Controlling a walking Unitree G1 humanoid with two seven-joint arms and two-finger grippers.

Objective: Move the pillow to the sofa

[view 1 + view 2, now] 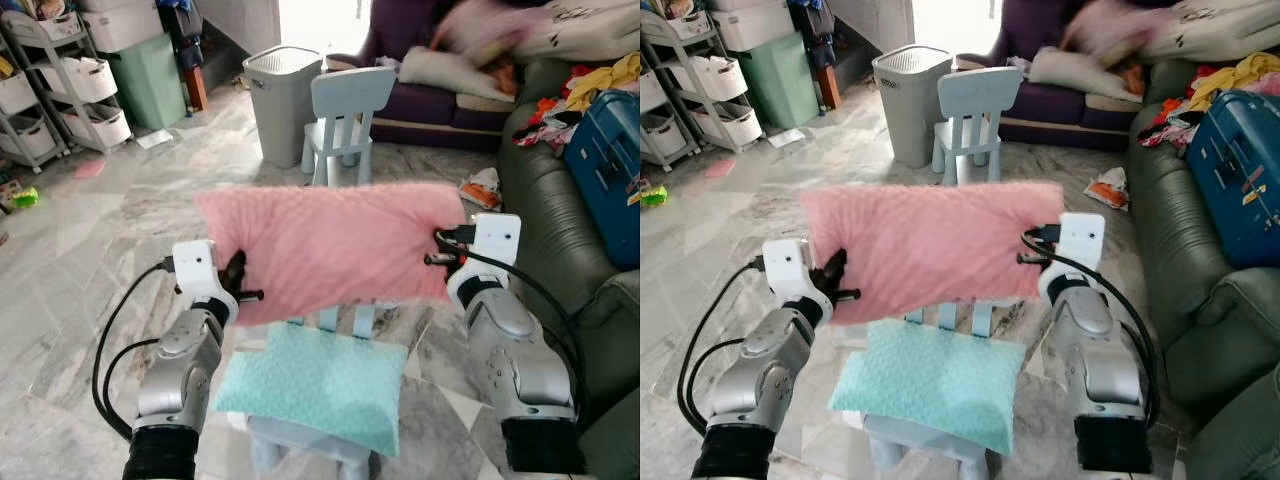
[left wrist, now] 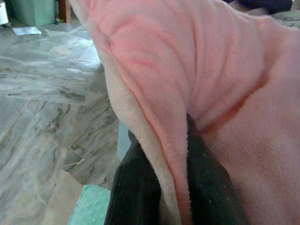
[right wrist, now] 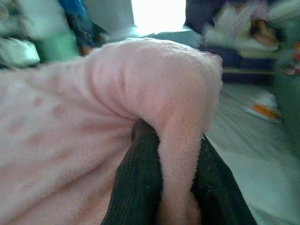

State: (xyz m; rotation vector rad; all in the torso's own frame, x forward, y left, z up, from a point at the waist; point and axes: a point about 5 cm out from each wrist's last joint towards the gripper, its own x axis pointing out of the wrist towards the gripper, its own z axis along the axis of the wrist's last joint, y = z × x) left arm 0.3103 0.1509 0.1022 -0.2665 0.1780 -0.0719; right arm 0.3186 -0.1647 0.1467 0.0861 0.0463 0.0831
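now we hold the pink pillow [image 1: 330,245] up, left gripper [image 1: 238,283] and right gripper [image 1: 446,250] pinched tight on its ends, and next we carry it to the sofa [image 1: 570,250].

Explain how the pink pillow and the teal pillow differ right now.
The pink pillow hangs in the air, pinched at its ends by the left gripper and right gripper; the teal pillow lies on a small chair seat, untouched. The pink one looks wider and sits higher. Both look soft, rectangular and fleecy.
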